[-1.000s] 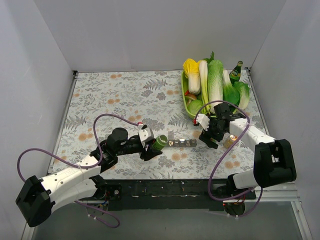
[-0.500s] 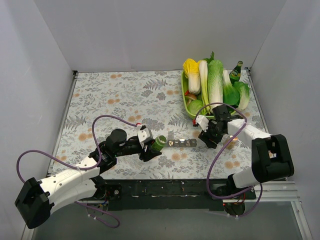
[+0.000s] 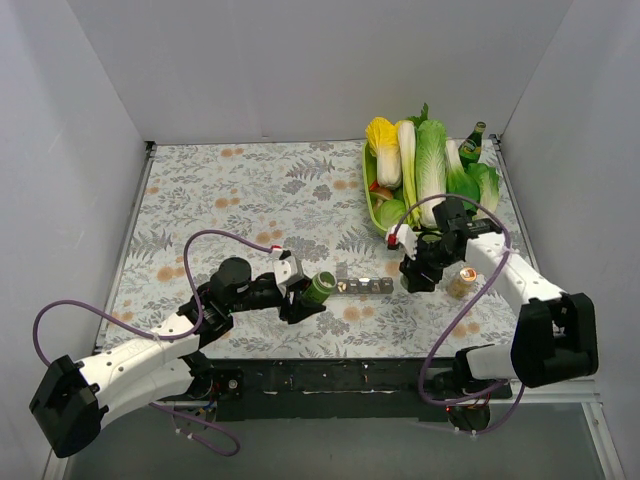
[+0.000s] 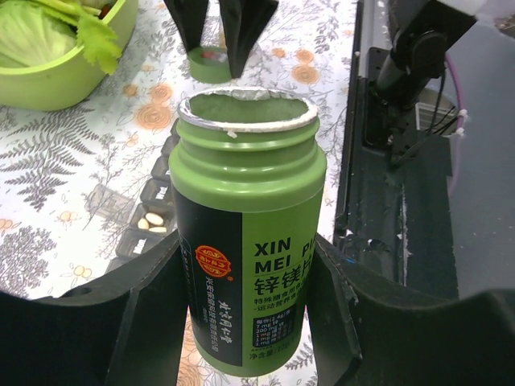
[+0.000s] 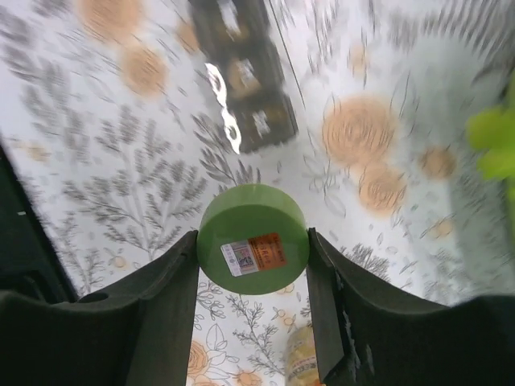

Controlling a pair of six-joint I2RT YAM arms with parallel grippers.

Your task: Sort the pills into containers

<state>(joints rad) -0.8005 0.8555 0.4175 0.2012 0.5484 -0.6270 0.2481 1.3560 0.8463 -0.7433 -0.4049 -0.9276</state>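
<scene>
Since a second ago the right arm has swung its forearm back, so an amber bottle (image 3: 461, 283) beside it shows more fully; the left arm has barely stirred. Nearest, the left tool (image 4: 249, 297) clamps an uncapped green bottle (image 4: 245, 233), mouth toward the strip (image 3: 365, 286) on the surface (image 3: 250, 190) just beyond. Recapping is the step in hand; next calls for bringing the cap to the bottle. Beyond the strip's end, the right tool (image 5: 253, 265) grips the cap (image 5: 253, 239). A few pale pills (image 4: 153, 221) show in one compartment. The bottle's contents are hidden, and the right wrist view is blurred.
</scene>
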